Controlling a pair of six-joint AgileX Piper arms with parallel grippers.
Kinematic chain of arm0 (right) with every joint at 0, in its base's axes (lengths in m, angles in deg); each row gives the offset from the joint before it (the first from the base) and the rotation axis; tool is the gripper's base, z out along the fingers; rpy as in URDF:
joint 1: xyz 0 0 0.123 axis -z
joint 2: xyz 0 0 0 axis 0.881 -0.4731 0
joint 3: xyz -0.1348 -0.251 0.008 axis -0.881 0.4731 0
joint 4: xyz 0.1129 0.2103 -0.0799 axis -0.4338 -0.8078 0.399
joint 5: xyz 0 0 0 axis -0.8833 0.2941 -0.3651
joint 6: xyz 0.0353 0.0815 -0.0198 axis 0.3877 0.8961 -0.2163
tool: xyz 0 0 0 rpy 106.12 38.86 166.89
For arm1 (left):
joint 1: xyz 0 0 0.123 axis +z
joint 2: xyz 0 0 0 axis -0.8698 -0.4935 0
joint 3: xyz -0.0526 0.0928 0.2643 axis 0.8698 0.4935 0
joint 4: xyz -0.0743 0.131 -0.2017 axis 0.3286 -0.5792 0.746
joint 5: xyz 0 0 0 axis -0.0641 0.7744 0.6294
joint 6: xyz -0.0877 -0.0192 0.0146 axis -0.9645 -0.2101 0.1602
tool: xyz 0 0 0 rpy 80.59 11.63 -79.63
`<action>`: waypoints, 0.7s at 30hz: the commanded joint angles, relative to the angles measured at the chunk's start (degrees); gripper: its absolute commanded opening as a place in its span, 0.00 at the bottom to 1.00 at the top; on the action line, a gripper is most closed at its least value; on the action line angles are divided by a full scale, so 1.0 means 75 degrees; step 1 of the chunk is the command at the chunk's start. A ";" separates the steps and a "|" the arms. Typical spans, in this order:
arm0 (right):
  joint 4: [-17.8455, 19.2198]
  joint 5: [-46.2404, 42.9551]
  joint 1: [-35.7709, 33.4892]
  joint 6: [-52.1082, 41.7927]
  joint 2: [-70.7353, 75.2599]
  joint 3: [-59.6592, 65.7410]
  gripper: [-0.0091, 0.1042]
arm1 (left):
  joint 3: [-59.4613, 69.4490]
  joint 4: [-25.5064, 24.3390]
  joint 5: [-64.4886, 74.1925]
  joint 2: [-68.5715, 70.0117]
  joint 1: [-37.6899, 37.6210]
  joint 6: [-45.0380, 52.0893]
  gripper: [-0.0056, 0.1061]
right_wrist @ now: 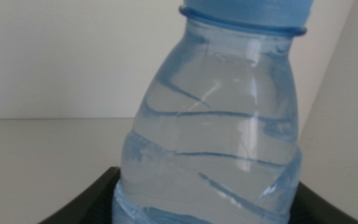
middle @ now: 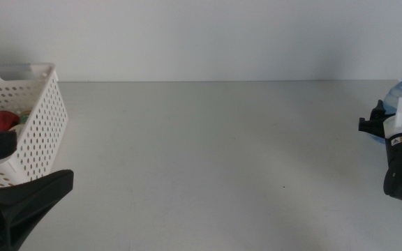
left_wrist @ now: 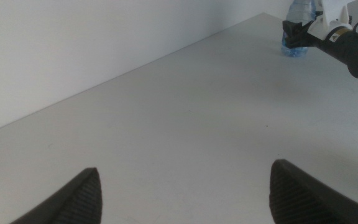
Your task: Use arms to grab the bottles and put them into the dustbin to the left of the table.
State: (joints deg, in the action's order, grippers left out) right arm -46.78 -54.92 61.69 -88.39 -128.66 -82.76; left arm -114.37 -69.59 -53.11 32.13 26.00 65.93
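black jaws of the left gripper (left_wrist: 182, 193) stand wide apart with nothing between them, high in front of the dustbin (middle: 44, 122), which already holds a red can (middle: 0, 121). far across the table (middle: 208, 153), the clear water bottle (right_wrist: 210, 130) stands upright, its long axis vertical, set between the right gripper (middle: 375, 124) jaws; whether they clamp it yet i cannot tell. the right arm is plainly the nearer one.
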 commanded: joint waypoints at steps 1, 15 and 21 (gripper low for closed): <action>0.0669 -0.0967 -0.0171 0.0125 0.0467 -0.0217 0.07 | -0.0210 0.0041 -0.0571 -0.0039 -0.0049 -0.0050 0.87; 0.4215 0.2207 -0.3070 0.3767 0.0839 -0.3301 0.07 | -0.0210 0.0041 -0.0571 -0.0039 -0.0049 -0.0050 0.87; 0.5053 0.2671 -0.4160 0.4336 -0.0033 -0.4723 0.07 | -0.0210 0.0034 -0.0571 -0.0039 -0.0049 -0.0050 0.87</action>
State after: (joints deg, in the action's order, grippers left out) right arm -9.65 -29.24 31.79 -56.49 -131.42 -114.29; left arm -114.37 -69.59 -53.11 32.13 26.00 65.93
